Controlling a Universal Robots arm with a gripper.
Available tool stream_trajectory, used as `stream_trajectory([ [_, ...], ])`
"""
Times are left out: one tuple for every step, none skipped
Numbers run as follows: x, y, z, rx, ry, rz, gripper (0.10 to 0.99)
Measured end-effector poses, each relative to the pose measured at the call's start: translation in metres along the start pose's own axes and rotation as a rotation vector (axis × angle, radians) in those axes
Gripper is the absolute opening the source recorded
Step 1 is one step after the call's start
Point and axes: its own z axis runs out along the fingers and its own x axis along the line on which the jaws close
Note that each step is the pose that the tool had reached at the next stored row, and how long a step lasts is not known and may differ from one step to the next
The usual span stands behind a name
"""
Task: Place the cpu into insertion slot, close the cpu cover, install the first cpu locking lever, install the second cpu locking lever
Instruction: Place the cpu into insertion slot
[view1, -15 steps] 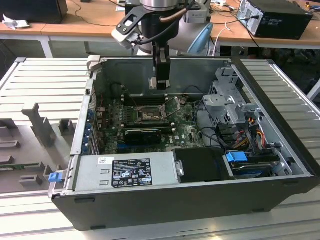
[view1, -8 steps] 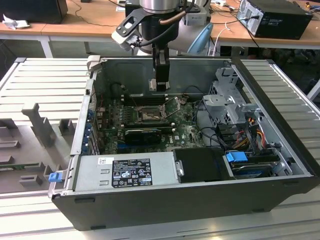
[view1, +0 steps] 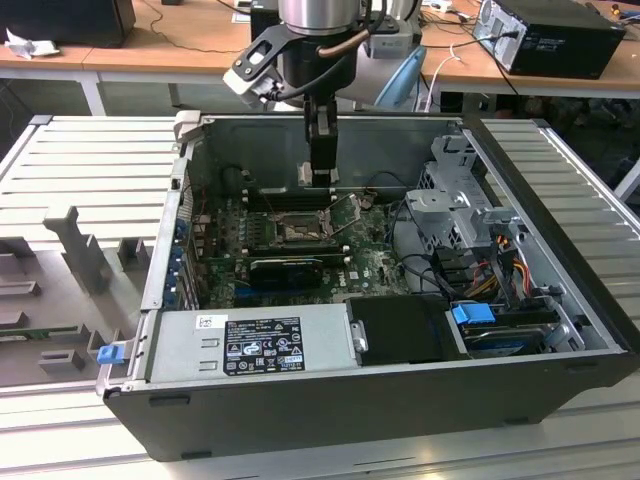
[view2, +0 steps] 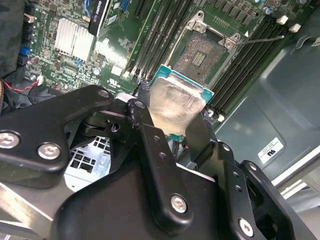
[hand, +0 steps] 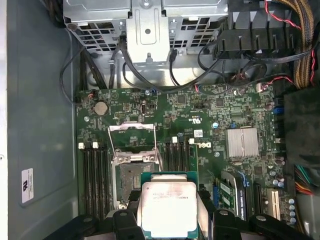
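Cpu (view2: 177, 102), a silver square chip, is pinched by its edges between the fingers of the gripper (view2: 172, 122). It hangs in the air over the green board (hand: 200, 107), close to the insertion slot (view2: 200, 56) but not in it. The slot lies bare near one edge of the board, its dark centre showing. The cpu cover (hand: 131, 126) stands swung open beside it. No step looks finished: seating the chip, closing the cover and setting both levers (view2: 260, 38) remain.

ribbed grey metal bench (view1: 95, 160) carries one open black computer case (view1: 400, 405), lying on its side; grey moulded fixtures (view1: 85, 250) sit beside it, at the exterior view's left.
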Motion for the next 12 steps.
stream_trajectory([
  [0.0,0.0,0.0006,0.0,-0.0003,0.002,0.529],
  [0.0,-0.0001,0.001,0.0,-0.0004,0.004,0.529],
  [0.0,-0.0002,0.0019,0.0,-0.0007,0.011,0.529],
  [-0.0001,-0.0002,0.0028,0.0,-0.0008,0.013,0.529],
  [0.0,-0.0003,0.0039,0.0,-0.001,0.013,0.529],
  [0.0,-0.0005,0.0067,0.0,-0.0009,0.013,0.529],
  [-0.0001,-0.0008,0.0101,0.0,-0.0008,0.012,0.529],
  [-0.0001,-0.001,0.0127,0.0,0.0,0.001,0.529],
  [-0.0001,-0.0011,0.0134,0.0,0.0005,-0.006,0.529],
  [-0.0001,-0.0012,0.0141,0.0,0.001,-0.012,0.529],
  [-0.0001,-0.0013,0.0154,0.0,0.0017,-0.022,0.529],
  [-0.0001,-0.0013,0.0165,0.0,0.0019,-0.025,0.529],
])
